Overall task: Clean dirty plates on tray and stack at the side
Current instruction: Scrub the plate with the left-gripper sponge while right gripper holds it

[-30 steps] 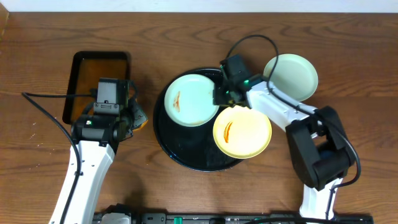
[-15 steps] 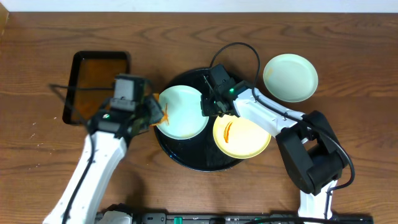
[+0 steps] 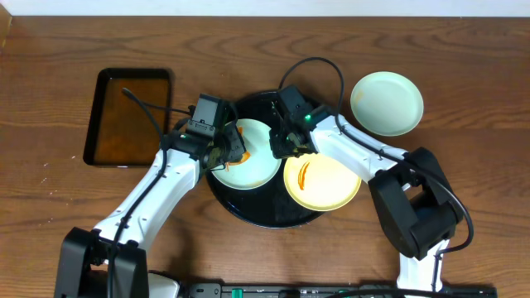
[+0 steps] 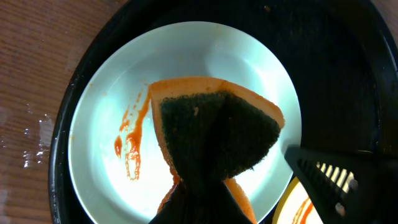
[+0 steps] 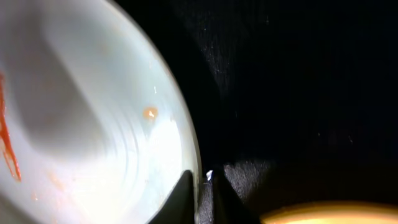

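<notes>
Wooden table (image 3: 50, 232), seen from above on my screen. At its centre sits the round black tray (image 3: 248, 209), with a smaller rectangular tray (image 3: 128, 116) well to its left. Inside the round tray lie a mint plate (image 3: 261, 163) and, just beside it, a yellow plate (image 3: 323, 178) streaked with orange sauce. A second mint plate (image 3: 387, 103) rests on the table near the tray's upper right. My left gripper (image 3: 225, 153) is clamped on an orange sponge (image 4: 217, 130) with a dark scouring face, held over the mint plate beside a red smear (image 4: 127, 140). My right gripper (image 5: 202, 193) is slightly open at that plate's right rim.
</notes>
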Motion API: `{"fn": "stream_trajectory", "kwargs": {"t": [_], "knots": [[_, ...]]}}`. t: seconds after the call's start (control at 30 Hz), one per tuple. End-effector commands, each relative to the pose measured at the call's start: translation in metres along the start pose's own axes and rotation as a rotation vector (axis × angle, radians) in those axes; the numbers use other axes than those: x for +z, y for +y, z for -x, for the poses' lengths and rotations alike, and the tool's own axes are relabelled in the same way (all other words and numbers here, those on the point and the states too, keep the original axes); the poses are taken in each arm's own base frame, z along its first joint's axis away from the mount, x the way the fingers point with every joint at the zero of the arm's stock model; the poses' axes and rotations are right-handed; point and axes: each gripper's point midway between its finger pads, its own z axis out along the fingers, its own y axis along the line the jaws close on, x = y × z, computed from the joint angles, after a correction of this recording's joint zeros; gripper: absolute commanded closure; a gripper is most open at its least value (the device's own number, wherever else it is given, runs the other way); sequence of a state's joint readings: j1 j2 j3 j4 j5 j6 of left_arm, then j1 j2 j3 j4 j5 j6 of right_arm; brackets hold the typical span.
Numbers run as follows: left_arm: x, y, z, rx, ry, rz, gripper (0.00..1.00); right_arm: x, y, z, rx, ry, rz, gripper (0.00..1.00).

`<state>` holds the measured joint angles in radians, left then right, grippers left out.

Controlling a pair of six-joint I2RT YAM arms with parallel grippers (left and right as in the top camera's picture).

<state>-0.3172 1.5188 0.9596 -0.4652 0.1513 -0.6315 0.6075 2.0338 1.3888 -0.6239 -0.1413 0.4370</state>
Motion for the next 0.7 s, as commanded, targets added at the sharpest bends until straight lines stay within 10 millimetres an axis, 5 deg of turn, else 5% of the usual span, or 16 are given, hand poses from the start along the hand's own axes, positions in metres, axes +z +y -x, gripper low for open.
{"fn": "stream_trajectory", "kwargs": {"t": [0.0, 0.33, 0.67], "knots": [[0.004, 0.002, 0.0, 0.003, 0.001, 0.007, 0.92, -0.021, 0.014, 0.016, -0.08, -0.035, 0.011, 0.87], [0.004, 0.002, 0.0, 0.002, 0.001, 0.008, 0.92, -0.021, 0.011, 0.03, -0.083, -0.092, -0.017, 0.78], [0.004, 0.002, 0.0, 0.002, 0.001, 0.008, 0.92, 0.014, 0.003, 0.019, -0.078, -0.029, -0.036, 0.79]]}}
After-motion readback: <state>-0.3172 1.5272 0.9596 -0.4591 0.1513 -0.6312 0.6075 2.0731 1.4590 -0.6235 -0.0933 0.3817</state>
